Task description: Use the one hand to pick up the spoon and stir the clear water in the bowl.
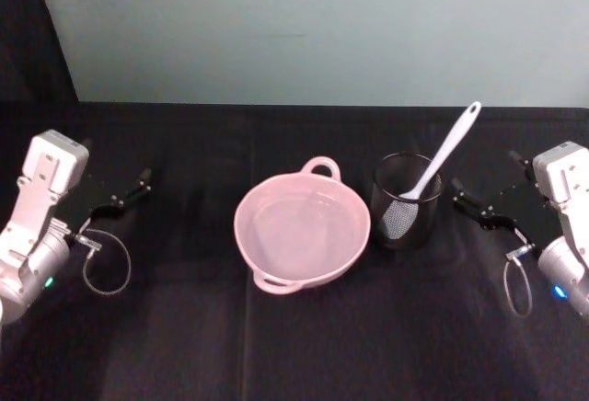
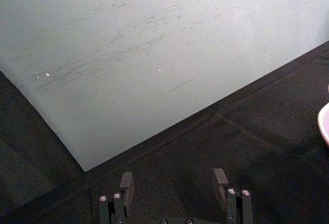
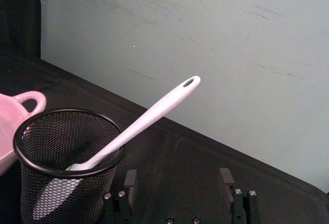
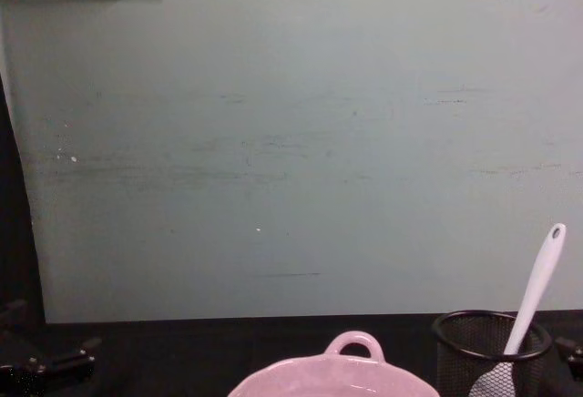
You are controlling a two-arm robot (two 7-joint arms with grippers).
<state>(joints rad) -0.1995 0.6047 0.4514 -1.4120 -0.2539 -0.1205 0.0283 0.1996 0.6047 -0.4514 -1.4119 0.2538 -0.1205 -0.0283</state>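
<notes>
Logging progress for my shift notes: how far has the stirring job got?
Nothing looks done yet. The long white plastic spoon stands in the black wire-mesh cup, beside the wide pale pink bowl of clear water. Nothing is in hand: the right hand sits open near the cup, the left hand open on the bowl's other side. Left: grasp the spoon, lift it out, stir the water.

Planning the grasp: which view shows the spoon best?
Right wrist view: the spoon shows large, handle leaning out of the mesh cup. Head view shows it whole but small; chest view, partly behind mesh.
</notes>
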